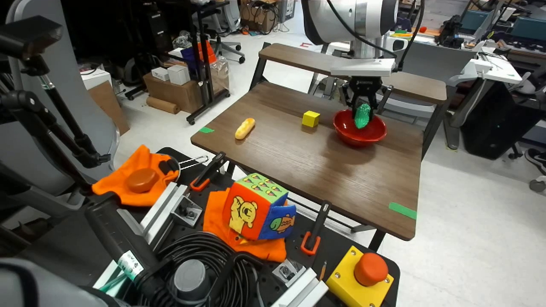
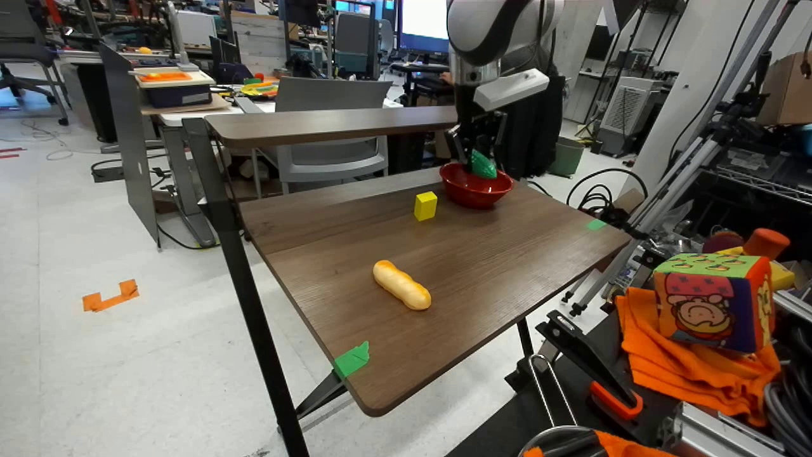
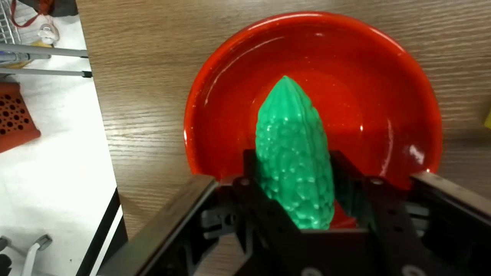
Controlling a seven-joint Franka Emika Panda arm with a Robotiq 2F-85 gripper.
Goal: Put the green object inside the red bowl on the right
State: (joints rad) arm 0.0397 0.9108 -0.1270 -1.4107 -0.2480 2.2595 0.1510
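The tool (image 3: 293, 163) is clamped on the green lump (image 3: 291, 142), gripping its sides, and the lump's tapered end juts out past the grip. Held at a tilt, the lump is over the opening of the red bowl (image 3: 356, 88); whether the two touch I cannot tell. The bowl stands upright on the bench (image 1: 277, 157). Near it is a yellow block (image 2: 425, 206), and well apart from both lies a bread roll (image 2: 402, 285). Green tape (image 1: 403, 210) is stuck near the bench's edges.

Pale floor (image 2: 139, 368), brown wood-grain table (image 2: 501, 260), grey chair (image 2: 333, 94), lit monitor (image 2: 426, 25)
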